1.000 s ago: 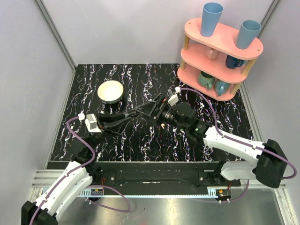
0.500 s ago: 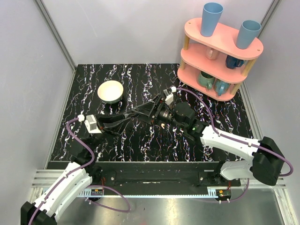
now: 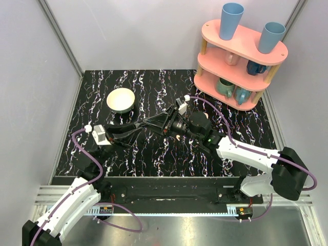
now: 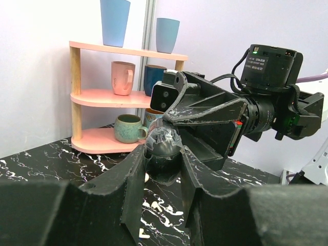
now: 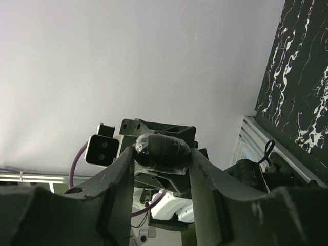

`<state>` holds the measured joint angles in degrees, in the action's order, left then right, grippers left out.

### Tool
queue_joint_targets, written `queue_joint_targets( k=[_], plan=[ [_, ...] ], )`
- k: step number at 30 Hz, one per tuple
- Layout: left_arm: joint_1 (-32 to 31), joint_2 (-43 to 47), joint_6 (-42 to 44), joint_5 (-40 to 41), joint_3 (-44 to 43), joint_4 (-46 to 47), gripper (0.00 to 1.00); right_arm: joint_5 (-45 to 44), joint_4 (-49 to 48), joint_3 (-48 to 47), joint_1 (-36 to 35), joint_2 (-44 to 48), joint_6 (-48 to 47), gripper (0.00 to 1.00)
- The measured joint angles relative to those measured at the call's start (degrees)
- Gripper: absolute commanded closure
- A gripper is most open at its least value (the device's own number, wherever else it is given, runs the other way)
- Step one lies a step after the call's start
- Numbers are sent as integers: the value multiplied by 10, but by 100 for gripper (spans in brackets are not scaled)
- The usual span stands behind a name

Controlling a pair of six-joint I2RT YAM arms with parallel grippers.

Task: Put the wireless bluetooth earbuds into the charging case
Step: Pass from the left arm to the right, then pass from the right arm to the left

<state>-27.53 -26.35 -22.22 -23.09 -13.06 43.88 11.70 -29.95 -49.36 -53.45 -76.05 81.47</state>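
Two grippers faced each other above the table [image 3: 133, 154]: the left gripper [image 4: 163, 155] and the right gripper [image 5: 163, 152] both squeezed the same dark rounded case [image 4: 164, 144], probably steadying it for opening; a cream earbud [image 4: 147, 177] lay beneath.

The charging case [image 4: 163, 148], a small dark glossy rounded lump, is held aloft well out from the pink shelf [image 4: 123, 50], with what seems a tiny cream earbud [image 4: 147, 177] on the tabletop beneath.

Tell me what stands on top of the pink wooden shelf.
Two blue plastic tumblers stand on the pink wooden shelf's top board. That board partly covers the mugs below.
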Motion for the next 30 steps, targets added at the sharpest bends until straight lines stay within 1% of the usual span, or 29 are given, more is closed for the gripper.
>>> queue_joint_targets(
  k=[1,2,4,5,6,9,11,12,13,17,24,28,30],
  plan=[
    [0,0,0,0,0,-1,89,0,0,0,0,0,-1,86],
    [-1,0,0,1,-1,-3,81,0,0,0,0,0,-2,89],
    [-2,0,0,2,-1,-4,76,0,-1,0,0,0,-4,90],
    [-2,0,0,3,-1,-5,69,-1,-1,0,0,0,-5,92],
    [-3,0,0,4,-1,-5,67,-1,-2,0,0,0,-7,92],
    [-4,0,0,6,-2,-7,56,-2,-3,0,0,0,-9,96],
    [-8,0,0,4,-3,-18,52,-1,-7,0,-1,0,-10,97],
    [-10,0,-1,2,-3,-26,46,0,-10,0,-2,0,-11,98],
    [-11,0,-1,2,-3,-31,45,-1,-14,0,-2,0,-11,99],
    [-12,0,-3,1,-3,-46,44,-1,-20,0,-2,2,-13,99],
    [-12,6,-2,7,-3,-49,38,-1,-14,0,-2,3,-19,99],
    [-12,12,-1,10,-3,-38,39,-2,-1,0,-2,4,-22,99],
    [-12,12,-2,12,-2,-28,40,-2,-1,0,-2,4,-22,99]
  ],
)
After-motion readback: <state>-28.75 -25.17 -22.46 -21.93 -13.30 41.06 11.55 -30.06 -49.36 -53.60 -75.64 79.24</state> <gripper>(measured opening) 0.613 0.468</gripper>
